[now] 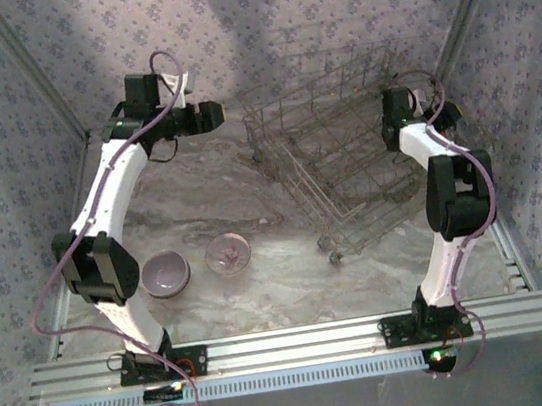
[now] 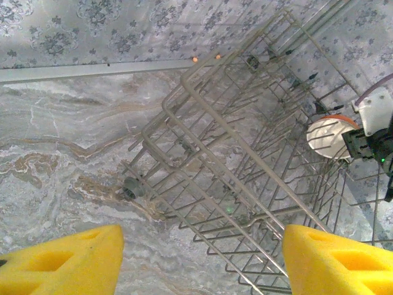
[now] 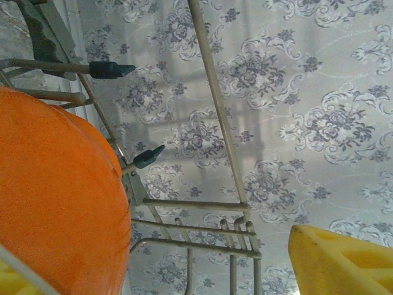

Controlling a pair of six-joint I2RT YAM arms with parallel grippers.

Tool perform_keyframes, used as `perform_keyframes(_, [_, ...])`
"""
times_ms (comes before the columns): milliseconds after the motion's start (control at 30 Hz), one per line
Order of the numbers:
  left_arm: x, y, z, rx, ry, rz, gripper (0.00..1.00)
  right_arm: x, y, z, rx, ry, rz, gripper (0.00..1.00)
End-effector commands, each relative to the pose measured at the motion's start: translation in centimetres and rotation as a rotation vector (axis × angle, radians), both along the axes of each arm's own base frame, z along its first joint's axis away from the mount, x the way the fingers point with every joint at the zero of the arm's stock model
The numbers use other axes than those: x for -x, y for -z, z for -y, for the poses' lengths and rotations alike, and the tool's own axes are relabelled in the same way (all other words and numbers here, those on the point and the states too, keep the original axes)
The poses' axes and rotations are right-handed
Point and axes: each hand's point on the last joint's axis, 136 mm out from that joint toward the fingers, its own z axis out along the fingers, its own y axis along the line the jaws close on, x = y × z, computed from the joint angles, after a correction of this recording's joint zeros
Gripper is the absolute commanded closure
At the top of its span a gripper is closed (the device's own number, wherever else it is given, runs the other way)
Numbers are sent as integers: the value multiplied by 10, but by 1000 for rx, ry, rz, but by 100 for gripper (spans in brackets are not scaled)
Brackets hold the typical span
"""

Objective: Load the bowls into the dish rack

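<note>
**Orange bowl goes to the rack.** The right end effector [image 3: 184, 258] reaches in among the wires at the right side of the dish rack [image 1: 332, 169]. The orange bowl [image 3: 55, 196] looms at the left of its wrist view, just beside two dark-tipped tines [image 3: 147, 157]. The fingers stand apart: one yellow finger [image 3: 341, 261] sits at the lower right, well clear of the bowl, and a sliver of the other shows in the bottom left corner. The bowl therefore looks lodged in the rack or leaning on that finger, not pinched. At the right edge of the left wrist view the same bowl stands on edge, its pale face rimmed in orange.

The step in hand appears to be seating this bowl among the tines. The next move calls for a clean withdrawal that brushes neither bowl nor wire, then a reach for the two bowls on the marbled tabletop [image 1: 264, 300]. These are a lavender-grey bowl [image 1: 165, 274] and a pink bowl [image 1: 228, 254], near each other but apart and both mouth-up, lower left of centre in the overhead frame.

The left end effector [image 2: 202, 246], fingers apart and holding nothing, hangs at the rack's left side in the upper left of the overhead frame, well apart from both bowls. The grey wire rack sits skewed, right of centre.
</note>
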Motion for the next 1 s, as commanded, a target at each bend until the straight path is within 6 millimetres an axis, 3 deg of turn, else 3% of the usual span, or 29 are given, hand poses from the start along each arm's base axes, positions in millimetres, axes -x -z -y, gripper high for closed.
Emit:
perform_keyframes(0, [-3,-4,4,-1,-12,-11,31,10,47,-9,-129,-73,-154,20])
perform_keyframes(233, [-7,-3,11,-11,-17,-29,31,7,58,-8,-232,-107,-151,18])
perform_keyframes(367, [-9,-14,15,-11,-21,-9,31,5,62,-6,-280,-125,-145,18])
perform_keyframes(667, [-6,-15,22,-30,-22,-23,31,0,69,-18,-384,-239,-148,17])
perform_keyframes(967, [-4,-17,29,-34,-17,-25,31,11,71,-20,-476,-277,-150,18])
